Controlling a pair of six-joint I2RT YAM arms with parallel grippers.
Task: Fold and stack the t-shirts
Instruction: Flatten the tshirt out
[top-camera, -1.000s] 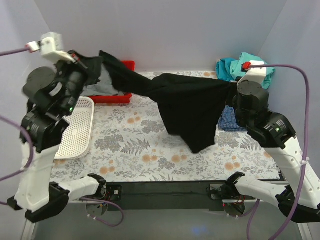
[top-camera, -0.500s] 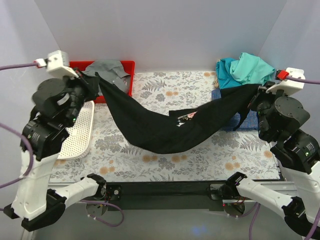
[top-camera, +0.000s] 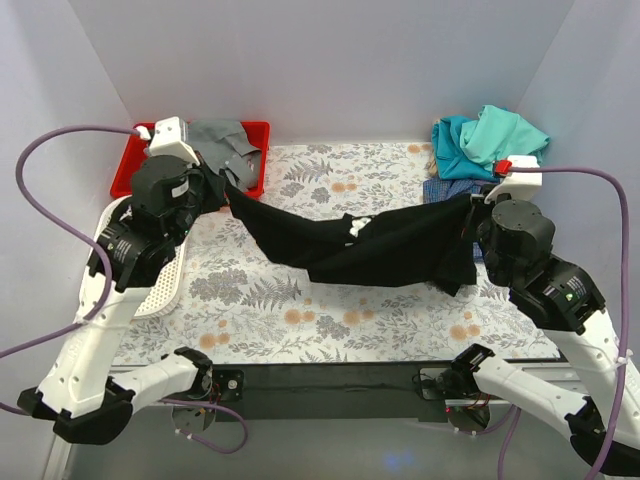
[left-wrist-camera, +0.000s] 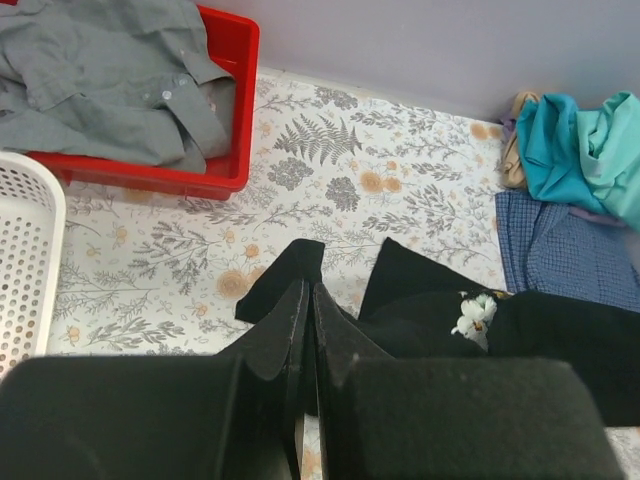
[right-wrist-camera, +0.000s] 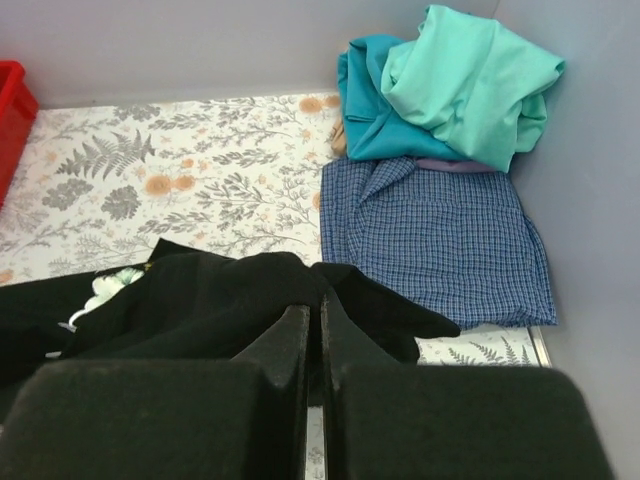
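My left pincer (left-wrist-camera: 309, 292) and right pincer (right-wrist-camera: 314, 312) are both clenched on the black t-shirt (top-camera: 380, 250), slung between them; its print (top-camera: 352, 226) is mostly buried in folds.

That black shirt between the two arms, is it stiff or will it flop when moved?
Likely floppy: the black t-shirt sags between the left gripper and right gripper. Probably light, since only pinched edges hold it up.
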